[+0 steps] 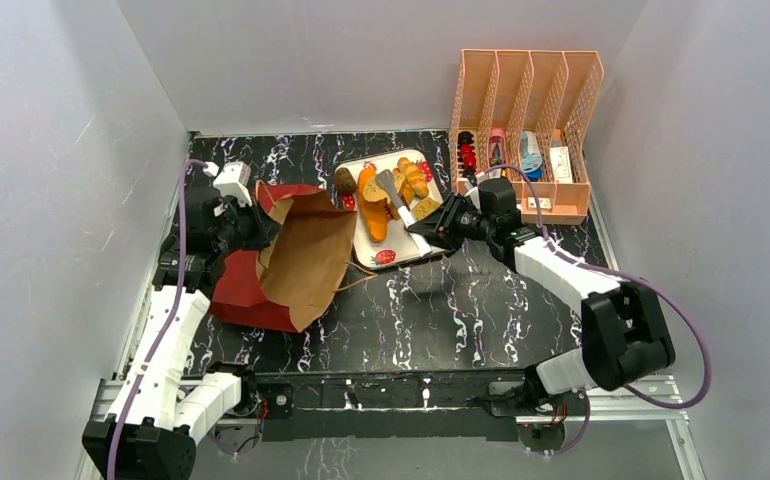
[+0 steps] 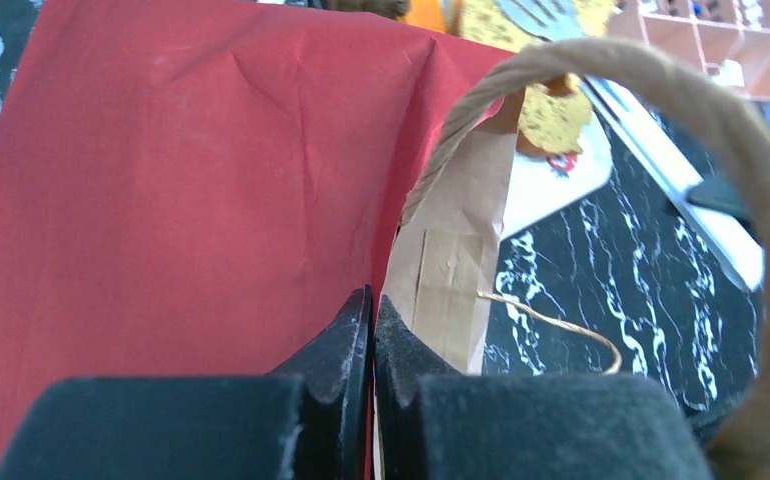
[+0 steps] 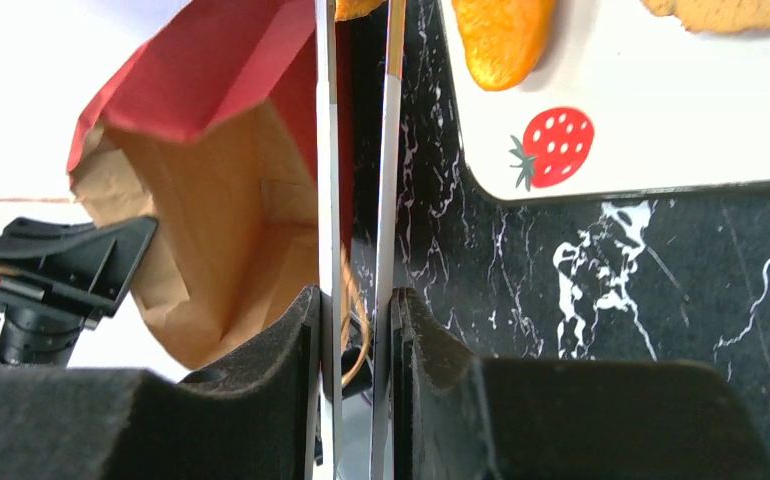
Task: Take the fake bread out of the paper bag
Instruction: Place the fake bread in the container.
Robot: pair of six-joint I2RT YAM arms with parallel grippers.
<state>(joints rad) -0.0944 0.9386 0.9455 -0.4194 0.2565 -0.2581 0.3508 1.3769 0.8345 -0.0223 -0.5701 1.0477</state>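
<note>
On the black marbled table (image 1: 481, 310), enclosed by white walls (image 1: 361, 60), the paper bag (image 1: 306, 255) lies on its side at the left. The left gripper (image 1: 251, 225) is pinched together on its edge. The fake bread (image 1: 373, 205) rests on the strawberry-print tray (image 1: 386, 257) just right of the bag's mouth, where the right gripper (image 1: 423, 228) clamps metal tongs (image 1: 393, 190) reaching over the loaves.

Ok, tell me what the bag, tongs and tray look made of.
Paper bag: matte kraft paper, creased, red outside and brown inside. Tongs: thin, shiny strips, likely metal. Tray: smooth glossy white with printed strawberries, probably plastic or melamine.
</note>
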